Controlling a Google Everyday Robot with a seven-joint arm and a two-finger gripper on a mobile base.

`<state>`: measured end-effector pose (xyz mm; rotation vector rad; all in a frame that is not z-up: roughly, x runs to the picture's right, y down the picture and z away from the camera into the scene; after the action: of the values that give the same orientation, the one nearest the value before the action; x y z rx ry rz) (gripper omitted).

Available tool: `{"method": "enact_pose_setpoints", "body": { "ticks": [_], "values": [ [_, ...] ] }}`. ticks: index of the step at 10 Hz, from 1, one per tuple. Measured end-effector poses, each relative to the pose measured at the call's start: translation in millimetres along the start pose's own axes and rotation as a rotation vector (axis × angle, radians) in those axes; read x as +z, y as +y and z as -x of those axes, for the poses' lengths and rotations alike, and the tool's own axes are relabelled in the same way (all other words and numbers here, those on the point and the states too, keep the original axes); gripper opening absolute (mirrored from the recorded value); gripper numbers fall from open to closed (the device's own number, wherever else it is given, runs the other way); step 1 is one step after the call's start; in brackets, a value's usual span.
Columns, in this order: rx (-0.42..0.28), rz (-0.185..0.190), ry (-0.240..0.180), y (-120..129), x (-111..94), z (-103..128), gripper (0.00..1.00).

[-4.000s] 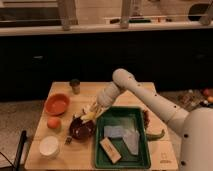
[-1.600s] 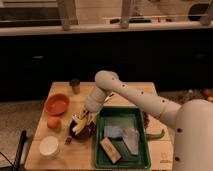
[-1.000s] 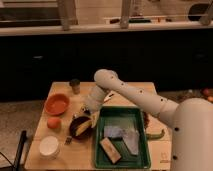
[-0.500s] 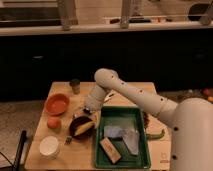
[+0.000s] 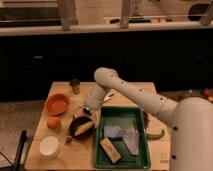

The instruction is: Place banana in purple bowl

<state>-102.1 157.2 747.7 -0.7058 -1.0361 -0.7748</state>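
On the desk [image 5: 75,159], middle-left: purple bowl [image 5: 80,125], round, shallow, dark inside, standing just left of the green tray.
Banana [image 5: 87,129]: 1 piece, yellow, lying inside the purple bowl across its near-right part, one end at the rim on the tray side.
Hand [image 5: 89,108]: hangs just above the far rim of the purple bowl, pointing down toward the desk, with a gap between it and the banana.
Hand state: spread; nothing can be seen held in it.
Arm [image 5: 131,91]: white, rising from the robot body at lower right to a bend above the desk, then dropping to the hand.
Orange bowl [image 5: 56,104]: 1, larger, far left of the desk, behind the purple bowl.
Orange fruit [image 5: 53,122]: 1, round, just left of the purple bowl, in front of the orange bowl.
White bowl [image 5: 49,146]: 1, near-left corner of the desk.
Dark cup [image 5: 75,86]: 1, small, upright, at the far edge.
Green tray [image 5: 140,150]: rectangular, right of centre, holding 2 grey items [image 5: 121,133] and 1 brown block [image 5: 110,150].
Green pepper [image 5: 156,135]: 1, on the desk just right of the tray.
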Motion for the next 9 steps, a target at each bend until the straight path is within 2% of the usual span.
{"method": "enact_pose_setpoints", "body": {
  "ticks": [6, 9],
  "values": [
    [0.006, 0.002, 0.036, -0.4, -3.7, 0.0, 0.8],
    [0.007, 0.001, 0.037, -0.5, -3.9, -0.1, 0.8]
  ]
}}
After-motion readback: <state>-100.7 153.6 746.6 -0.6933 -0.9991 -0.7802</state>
